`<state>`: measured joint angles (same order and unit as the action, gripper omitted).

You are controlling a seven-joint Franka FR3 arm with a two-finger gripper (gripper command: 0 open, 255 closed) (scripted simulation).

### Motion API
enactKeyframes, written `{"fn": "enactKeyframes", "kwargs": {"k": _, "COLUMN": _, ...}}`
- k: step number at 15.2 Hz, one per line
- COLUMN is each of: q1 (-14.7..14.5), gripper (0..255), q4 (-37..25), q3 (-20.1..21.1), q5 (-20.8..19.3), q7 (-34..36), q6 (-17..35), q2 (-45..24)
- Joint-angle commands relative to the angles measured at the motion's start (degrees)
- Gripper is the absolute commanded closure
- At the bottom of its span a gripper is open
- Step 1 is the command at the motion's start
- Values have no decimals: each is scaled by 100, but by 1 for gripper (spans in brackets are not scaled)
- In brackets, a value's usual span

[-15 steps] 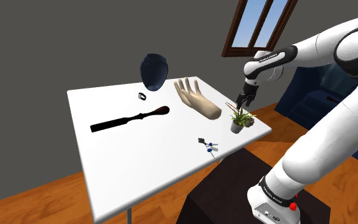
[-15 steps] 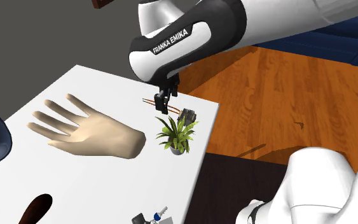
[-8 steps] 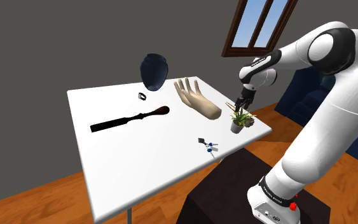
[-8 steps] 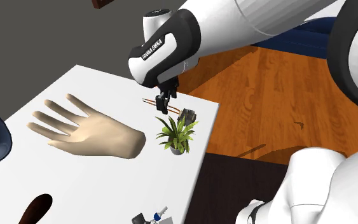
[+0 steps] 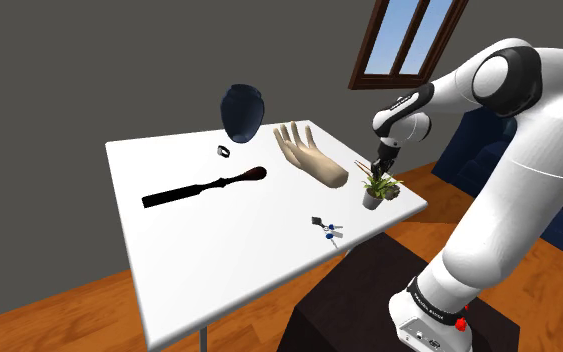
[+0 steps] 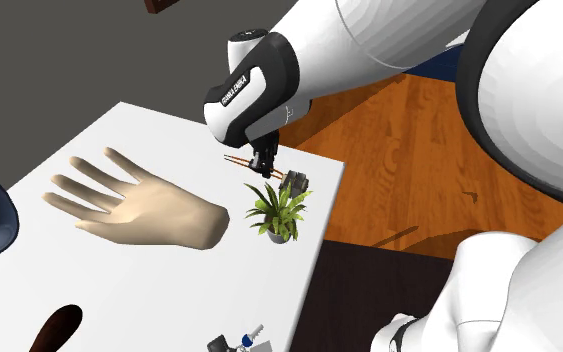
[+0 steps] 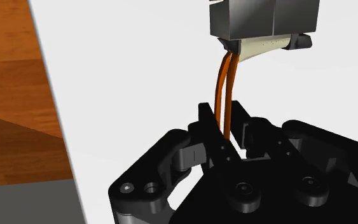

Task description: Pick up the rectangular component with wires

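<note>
Shoulder view: the black gripper (image 5: 377, 166) hangs low over the far corner of the white table (image 5: 219, 230), just above a little potted plant (image 5: 374, 188).

Second exterior view: the grey block with orange wires (image 6: 296, 182) lies by the table edge, just behind the plant. The gripper (image 6: 263, 168) is over the middle of the wires.

Wrist view: the grey block with orange wires (image 7: 263, 16) lies ahead of the gripper (image 7: 229, 124). Its wires run into the small gap between the jaws, right beside one finger. The jaws are a little apart, and white table shows between them.

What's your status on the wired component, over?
Gripper open, straddling the orange wires. Component on table, not lifted. Potted plant close beside.
</note>
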<state>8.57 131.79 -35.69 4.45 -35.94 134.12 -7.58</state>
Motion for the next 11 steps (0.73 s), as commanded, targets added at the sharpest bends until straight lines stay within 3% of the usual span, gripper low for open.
{"fn": "enactKeyframes", "kwargs": {"k": 1, "q1": 2, "gripper": 255, "q4": 1, "q3": 0, "q5": 3, "q7": -4, "q6": 4, "q2": -3}}
{"fn": "enactKeyframes", "kwargs": {"k": 7, "q1": -3, "gripper": 255, "q4": 4, "q3": 4, "q5": 4, "q7": 3, "q6": 8, "q2": -4}}
{"fn": "enactKeyframes", "kwargs": {"k": 11, "q1": -43, "gripper": 255, "q4": -77, "q3": -43, "q5": -218, "q7": 157, "q6": -283, "q2": 260}}
